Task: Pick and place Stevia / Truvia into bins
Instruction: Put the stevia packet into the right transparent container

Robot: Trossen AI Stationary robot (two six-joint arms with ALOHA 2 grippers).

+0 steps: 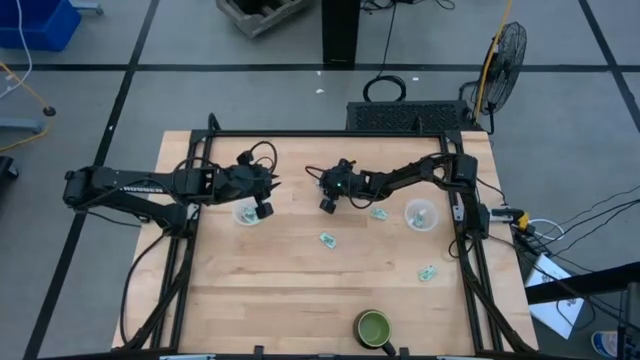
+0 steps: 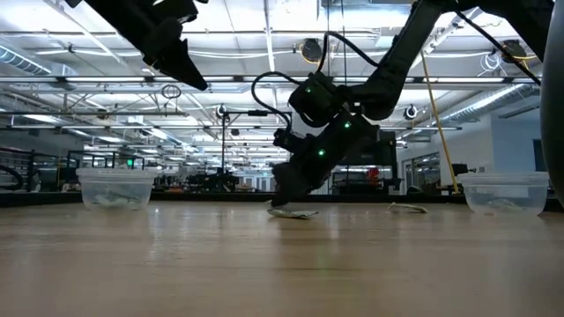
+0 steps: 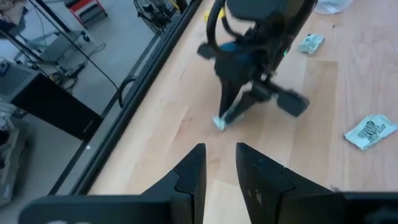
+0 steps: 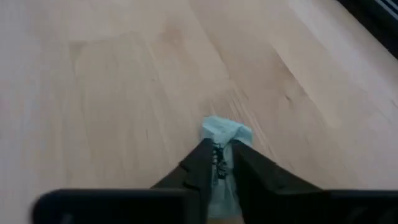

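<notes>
My right gripper (image 1: 327,203) is down at the table's middle, shut on a pale green sachet (image 4: 219,133); the left wrist view shows that sachet (image 3: 221,121) at its tips. My left gripper (image 1: 263,206) hovers high beside the left cup (image 1: 243,214), fingers slightly apart (image 3: 217,163) and holding nothing. The right cup (image 1: 420,214) stands near the right arm's base. Loose sachets lie flat on the table (image 1: 327,239), (image 1: 379,212), (image 1: 428,272). In the low view the cups stand at the left (image 2: 115,187) and right (image 2: 507,192). My right gripper pinches the sachet's crumpled paper (image 4: 217,149) between its two fingers (image 4: 198,163), slanting down from above. The sachet's free end (image 4: 225,130) sticks out past the tips. Whether it touches the table, I cannot tell.
A green dark-rimmed mug (image 1: 373,326) sits at the table's near edge. A black frame (image 1: 190,250) runs along the table's left, right and far sides. Bare wood (image 1: 260,290) spreads across the near left part. One sachet (image 2: 293,212) lies just in front of my right gripper.
</notes>
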